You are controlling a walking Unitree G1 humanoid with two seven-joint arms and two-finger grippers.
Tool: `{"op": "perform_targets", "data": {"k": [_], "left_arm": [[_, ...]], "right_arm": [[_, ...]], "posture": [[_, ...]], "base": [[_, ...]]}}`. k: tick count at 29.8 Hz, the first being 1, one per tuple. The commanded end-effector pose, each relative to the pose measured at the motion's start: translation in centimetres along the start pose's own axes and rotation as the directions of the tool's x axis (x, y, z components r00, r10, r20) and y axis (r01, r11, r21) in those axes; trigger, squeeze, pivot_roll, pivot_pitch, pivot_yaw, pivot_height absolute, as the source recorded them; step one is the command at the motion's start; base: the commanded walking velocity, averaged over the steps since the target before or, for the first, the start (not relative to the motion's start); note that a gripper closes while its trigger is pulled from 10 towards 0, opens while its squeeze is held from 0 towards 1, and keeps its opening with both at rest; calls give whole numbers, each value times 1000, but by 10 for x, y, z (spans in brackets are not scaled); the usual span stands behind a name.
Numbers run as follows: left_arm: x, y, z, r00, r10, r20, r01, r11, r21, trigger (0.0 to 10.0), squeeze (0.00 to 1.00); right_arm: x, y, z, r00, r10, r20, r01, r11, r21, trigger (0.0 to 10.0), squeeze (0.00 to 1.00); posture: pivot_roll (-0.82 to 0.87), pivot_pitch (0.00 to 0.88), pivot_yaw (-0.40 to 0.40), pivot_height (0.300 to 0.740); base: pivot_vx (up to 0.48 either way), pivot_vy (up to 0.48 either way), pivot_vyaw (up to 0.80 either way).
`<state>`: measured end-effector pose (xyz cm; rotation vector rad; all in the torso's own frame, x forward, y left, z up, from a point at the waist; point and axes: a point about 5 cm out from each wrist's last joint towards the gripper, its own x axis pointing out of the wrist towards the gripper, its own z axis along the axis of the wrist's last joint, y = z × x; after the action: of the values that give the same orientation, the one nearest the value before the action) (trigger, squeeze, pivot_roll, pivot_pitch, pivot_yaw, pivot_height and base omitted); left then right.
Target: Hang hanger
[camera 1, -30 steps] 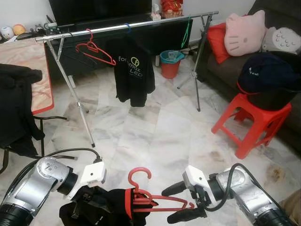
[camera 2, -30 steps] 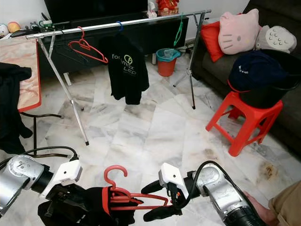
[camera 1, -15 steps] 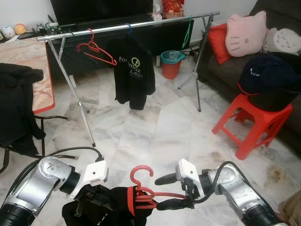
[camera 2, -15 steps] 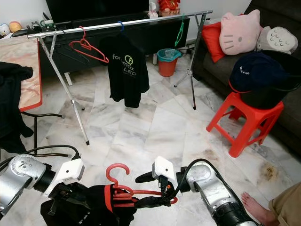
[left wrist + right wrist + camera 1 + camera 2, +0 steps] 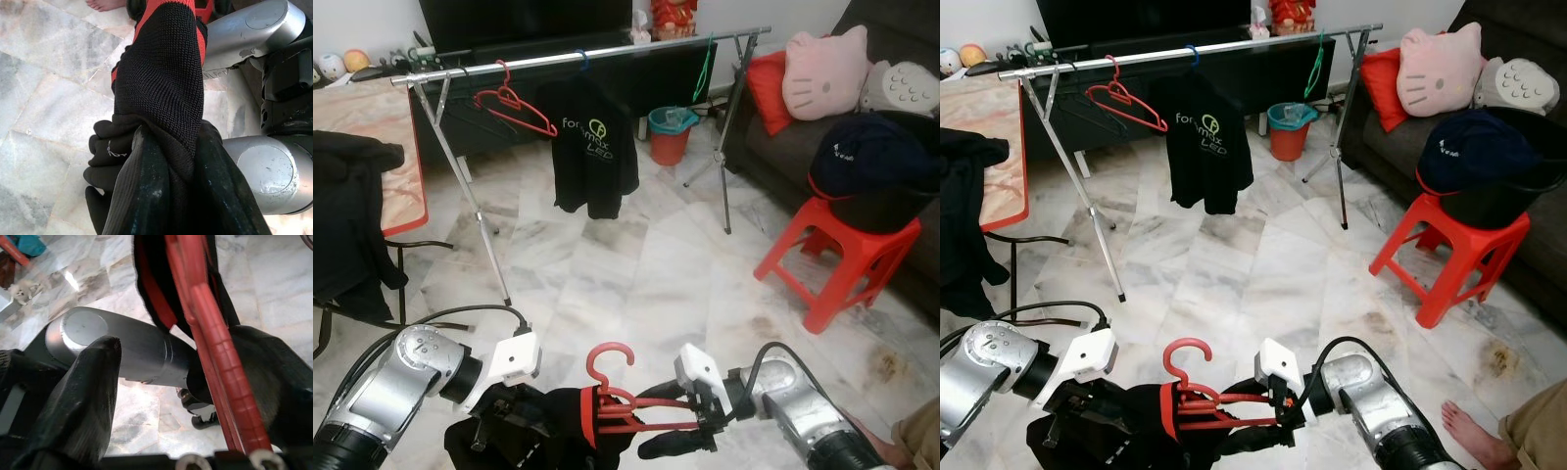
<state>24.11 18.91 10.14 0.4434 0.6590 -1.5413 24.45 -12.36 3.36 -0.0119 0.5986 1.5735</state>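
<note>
Ahead of us across the marble floor (image 5: pixel 636 264) stands the clothes rail (image 5: pixel 578 54), a long metal bar on splayed legs. It carries an empty red hanger (image 5: pixel 514 103) towards our left, a black T-shirt (image 5: pixel 597 147) near the middle and a green hanger (image 5: pixel 705 54) towards our right. The barest stretch of bar lies between the shirt and the green hanger, and we judge that the best place to aim for.

Low in front of us, well apart from the rail, we hold the thing to be hung: a black garment (image 5: pixel 533 431) with red trim, threaded on the red hanger in hand (image 5: pixel 612 392), whose hook stands upright between our arms. Our left gripper (image 5: pixel 166 191) has its fingers clamped on a bunched fold of the knit cloth. Our right gripper (image 5: pixel 680 431) straddles the hanger's red bar, one finger (image 5: pixel 83 396) to one side and the bar against the other; we cannot tell whether they have closed on it.

To do this step well, we should seat the right fingers firmly on the bar close under the hook, before the left lets the cloth go. Otherwise, we judge, the hanger may twist or the garment slide off one shoulder. Then we keep the hook upright and facing the rail as we walk.
</note>
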Motion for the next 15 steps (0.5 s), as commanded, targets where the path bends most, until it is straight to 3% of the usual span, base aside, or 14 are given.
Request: {"op": "perform_targets", "data": {"k": [1, 15], "left_arm": [[-1, 1, 11, 1000, -1, 19, 0, 999, 44, 10000, 0], [1, 1, 13, 1000, -2, 25, 1, 999, 46, 10000, 0]], "right_arm": [[0, -3, 4, 1000, -17, 11, 17, 1000, -11, 0, 0], [1, -8, -1, 999, -47, 22, 47, 999, 11, 0, 0]], "posture": [[66, 0, -7, 740], [70, 0, -11, 740]], "base": [[0, 0, 0], [0, 0, 0]]}}
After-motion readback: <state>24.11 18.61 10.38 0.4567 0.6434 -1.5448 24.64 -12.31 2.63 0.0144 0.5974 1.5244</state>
